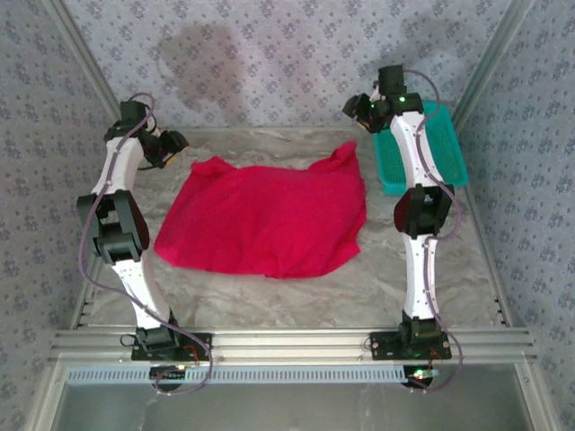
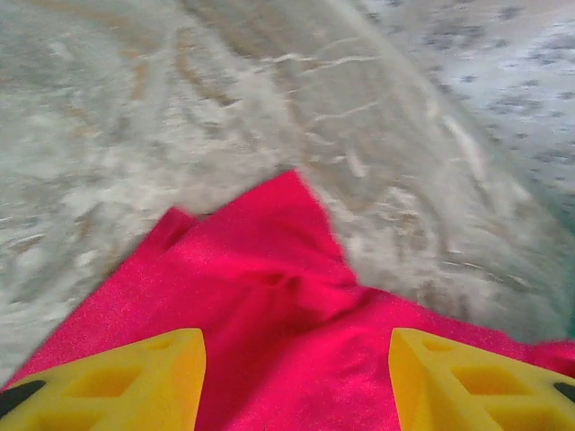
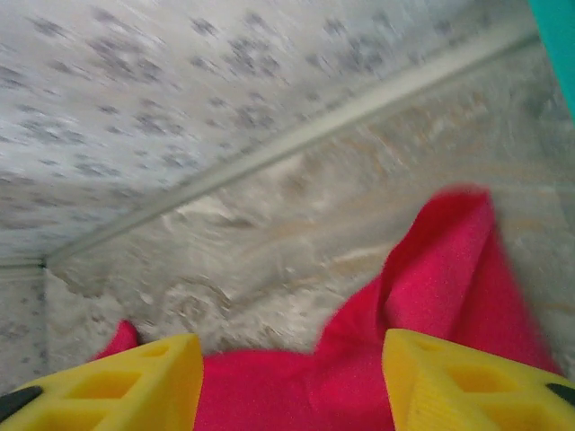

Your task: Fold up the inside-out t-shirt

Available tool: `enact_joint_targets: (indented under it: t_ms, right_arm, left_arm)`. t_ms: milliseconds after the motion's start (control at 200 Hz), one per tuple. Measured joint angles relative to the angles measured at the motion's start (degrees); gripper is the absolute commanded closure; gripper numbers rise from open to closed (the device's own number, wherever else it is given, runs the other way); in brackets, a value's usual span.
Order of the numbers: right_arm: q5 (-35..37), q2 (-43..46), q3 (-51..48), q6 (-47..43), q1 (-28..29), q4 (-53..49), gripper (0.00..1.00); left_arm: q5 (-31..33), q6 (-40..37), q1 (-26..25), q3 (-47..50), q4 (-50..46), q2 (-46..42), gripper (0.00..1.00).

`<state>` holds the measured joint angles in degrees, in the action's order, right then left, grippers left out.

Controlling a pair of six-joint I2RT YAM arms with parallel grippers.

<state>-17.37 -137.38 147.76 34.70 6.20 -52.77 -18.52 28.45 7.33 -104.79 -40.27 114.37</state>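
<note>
Looking down from above, you can see the whole red t-shirt [image 1: 265, 220] lying spread out in the middle of the table [image 1: 269, 301]. It is soft and a bit wrinkly, with a bumpy corner poking up at the far right. That high view also takes in the teal basket [image 1: 449, 148] full of little holes, near the shirt's far right corner. The table top is grey and white with swirly lines, like stone. The left gripper [image 1: 173, 145] hangs by the shirt's far left corner, and the right gripper [image 1: 361, 109] hangs by the far right one. Up close, the wrist cameras show chunky yellow fingers [image 2: 135, 386] with holes cut in them. Both pairs stand wide apart with nothing pinched between them. The left wrist camera sees a pointy flap of red cloth. The right one sees a tall red fold and the flowery wall [image 3: 180, 90].
</note>
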Motion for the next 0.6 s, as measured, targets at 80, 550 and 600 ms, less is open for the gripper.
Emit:
enact_joint_targets:
  t_ms: [80,550,600]
  right_arm:
    - [0.1,3.6,-8.5,-0.9,0.4,0.5,0.40]
    - [-0.3,42.1,-78.0,-5.8,16.0,15.3,0.39]
    - [-0.5,42.4,-81.4,-5.6,16.5,16.9,0.39]
  left_arm:
    - [2.0,-1.0,-0.3,5.7,1.0,-5.0,0.43]
    - [-3.8,4.6,-3.0,60.1,16.9,-31.5,0.45]
    - [-4.3,5.2,-3.0,61.1,18.4,-30.7,0.43]
